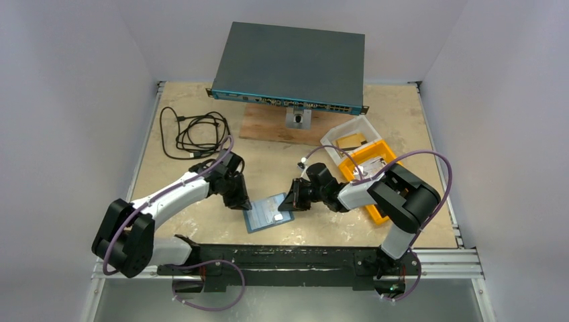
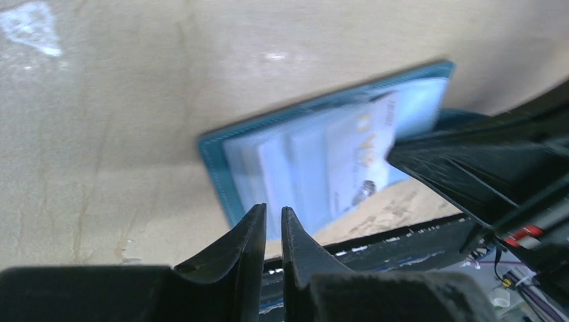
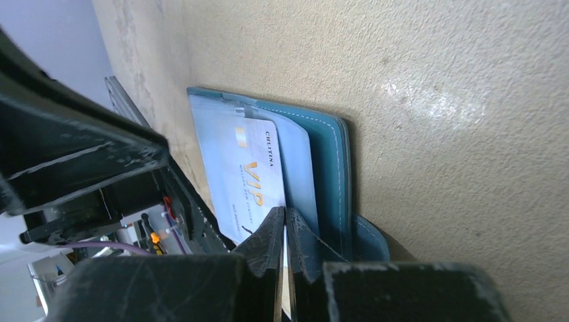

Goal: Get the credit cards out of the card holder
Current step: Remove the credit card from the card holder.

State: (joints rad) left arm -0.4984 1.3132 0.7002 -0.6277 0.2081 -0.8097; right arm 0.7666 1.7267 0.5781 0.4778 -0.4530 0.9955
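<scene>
The teal-blue card holder [image 1: 265, 216] lies open on the table between my two grippers, clear pockets up. It also shows in the left wrist view [image 2: 216, 161] and the right wrist view [image 3: 332, 161]. A pale glossy credit card [image 3: 245, 174] with gold "VIP" lettering sticks partly out of a pocket; it also shows in the left wrist view [image 2: 366, 151]. My right gripper [image 1: 293, 201] [image 3: 284, 213] is shut on that card's edge. My left gripper [image 1: 240, 200] [image 2: 272, 213] is shut, its tips at the holder's opposite edge, with nothing seen between them. Any other cards are hidden in the pockets.
A flat network switch [image 1: 292, 64] sits on a wooden board [image 1: 265, 127] at the back. A coiled black cable [image 1: 194, 134] lies back left. A clear tub [image 1: 349, 137] and an orange bin [image 1: 372, 168] stand behind my right arm. The table's front rail [image 1: 288, 255] is just in front of the holder.
</scene>
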